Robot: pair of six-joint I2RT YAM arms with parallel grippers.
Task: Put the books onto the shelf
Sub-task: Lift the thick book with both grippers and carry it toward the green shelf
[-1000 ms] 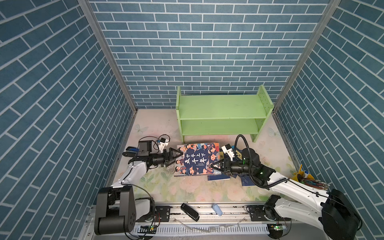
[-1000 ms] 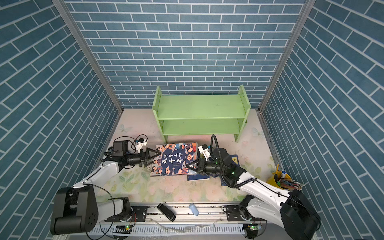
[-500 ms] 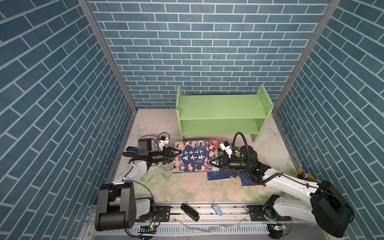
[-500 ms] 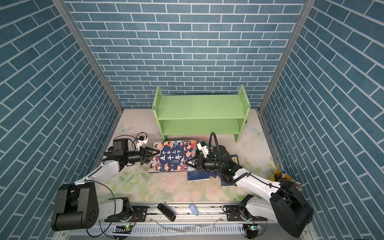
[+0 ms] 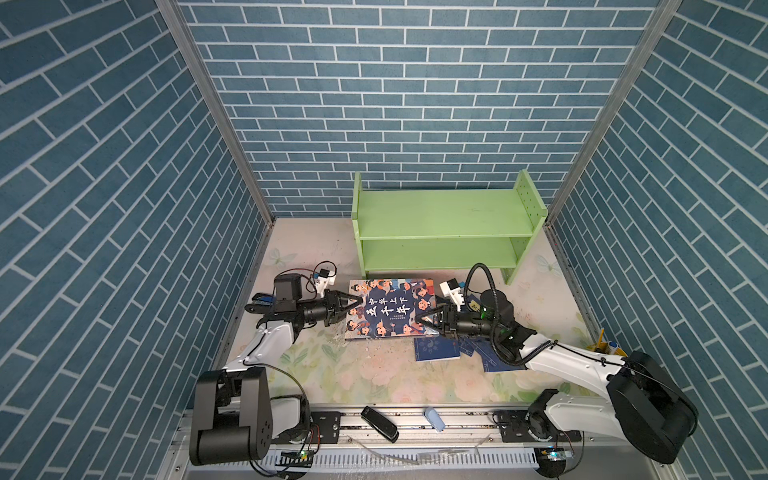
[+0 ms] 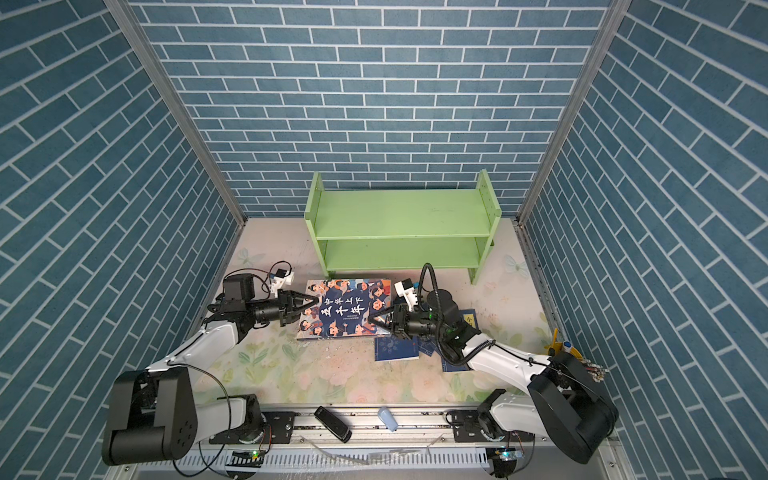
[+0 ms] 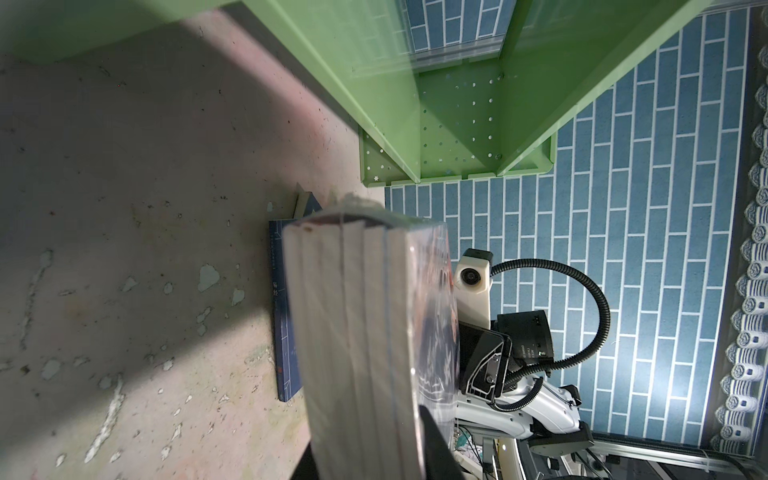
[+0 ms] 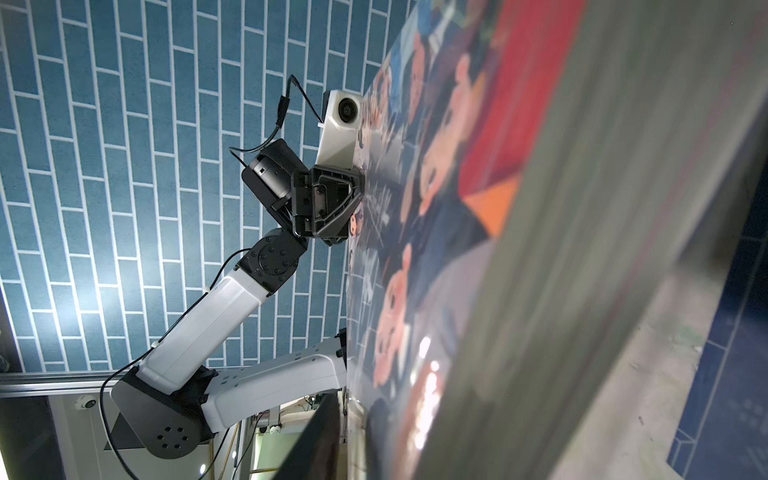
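Note:
The large book (image 5: 388, 309) with cartoon figures is held face up in the air just before the light green shelf (image 5: 440, 224), which shows in both top views. My left gripper (image 5: 353, 309) is shut on its left edge; in the left wrist view the page block (image 7: 357, 332) sits pinched between both fingers. My right gripper (image 5: 419, 322) straddles the book's right edge, open. In the right wrist view its visible finger (image 8: 320, 436) stands just off the cover, the other being hidden behind the book. Thin navy books (image 5: 436, 348) lie by the right arm, one (image 5: 498, 361) partly under it.
A black object (image 5: 378, 424) and a small pale blue piece (image 5: 434, 419) lie on the front rail. A yellow holder with pens (image 5: 602, 345) stands at the right wall. Brick-pattern walls close in both sides and the back.
My left gripper has shut on the large book's left edge. The book has shifted a little toward the shelf. My right gripper's jaws have widened at the book's right edge.

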